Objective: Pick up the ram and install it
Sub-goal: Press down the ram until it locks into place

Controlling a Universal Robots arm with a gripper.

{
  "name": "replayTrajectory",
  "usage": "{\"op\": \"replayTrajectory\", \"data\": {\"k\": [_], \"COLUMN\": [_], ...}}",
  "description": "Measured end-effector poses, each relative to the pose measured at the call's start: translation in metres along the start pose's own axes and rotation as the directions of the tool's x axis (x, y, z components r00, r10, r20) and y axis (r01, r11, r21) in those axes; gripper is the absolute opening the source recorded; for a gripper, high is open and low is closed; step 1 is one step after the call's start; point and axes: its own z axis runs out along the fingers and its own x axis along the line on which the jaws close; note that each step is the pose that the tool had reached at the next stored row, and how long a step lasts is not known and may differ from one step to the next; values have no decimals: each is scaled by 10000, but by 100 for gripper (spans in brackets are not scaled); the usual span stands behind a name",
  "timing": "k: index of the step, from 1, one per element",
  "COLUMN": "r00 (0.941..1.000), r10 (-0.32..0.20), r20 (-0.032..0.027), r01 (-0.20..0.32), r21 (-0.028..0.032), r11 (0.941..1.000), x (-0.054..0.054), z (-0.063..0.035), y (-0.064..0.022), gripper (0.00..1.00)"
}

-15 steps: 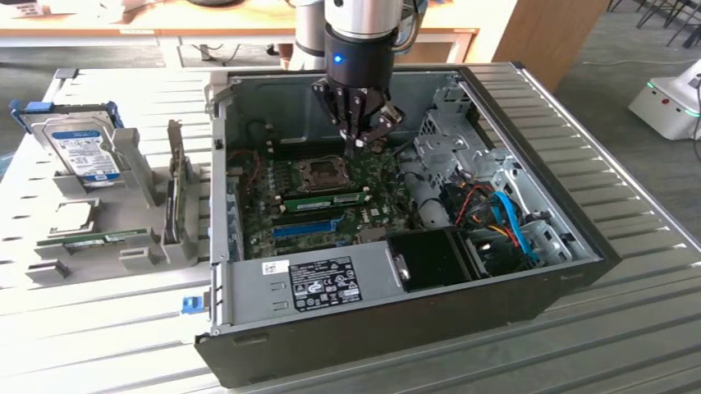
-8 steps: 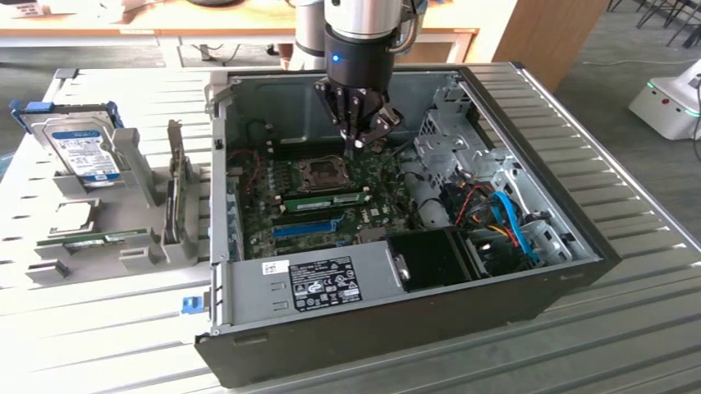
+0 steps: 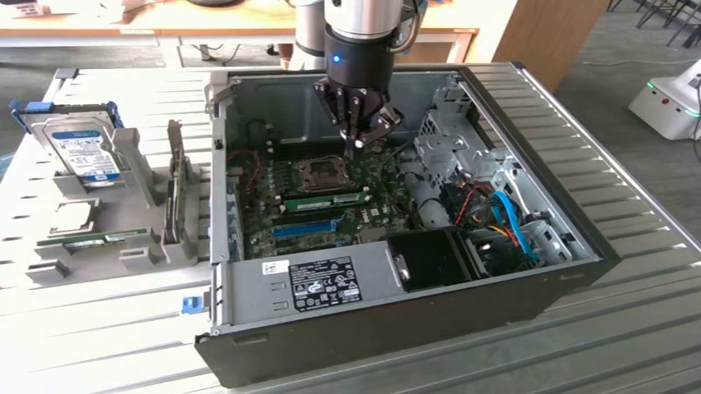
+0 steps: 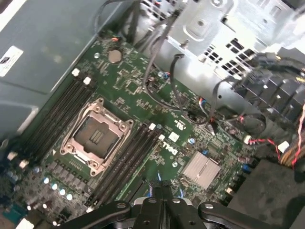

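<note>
Gripper (fingers together, empty) hangs inside open case, above motherboard.

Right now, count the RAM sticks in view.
2. One ram lies in the grey holder outside the case, at the exterior view's left; the other looks seated on the board beside the socket. More may be hidden.

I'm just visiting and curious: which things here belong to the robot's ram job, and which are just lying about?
Job: gripper, shut and empty, above the motherboard; green ram stick in the grey rack; green stick at the motherboard's slots.
Lying about: hard drive; grey upright card.
</note>
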Motion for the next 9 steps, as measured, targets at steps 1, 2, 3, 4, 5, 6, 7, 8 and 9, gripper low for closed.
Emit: {"op": "replayTrajectory", "data": {"k": [1, 2, 3, 4, 5, 6, 7, 8, 9], "r00": [9998, 9993, 9985, 9974, 9959, 9940, 9919, 9895, 9867], "r10": [-180, -361, -540, -719, -909, -1088, -1266, -1443, -1621], "r20": [-9, -19, -29, -37, -47, -55, -63, -71, -78], "r01": [180, 361, 540, 719, 909, 1088, 1265, 1442, 1620], "r21": [-8, -19, -28, -38, -48, -58, -68, -78, -87], "r11": [9998, 9993, 9985, 9974, 9959, 9940, 9919, 9895, 9867], "x": [0, -1, 0, 0, 0, -1, -1, 0, 0], "z": [0, 1, 1, 1, 2, 2, 3, 4, 4], "y": [0, 0, 0, 0, 0, 0, 0, 0, 0], "gripper": [11, 11, 11, 11, 11, 11, 11, 11, 11]}}
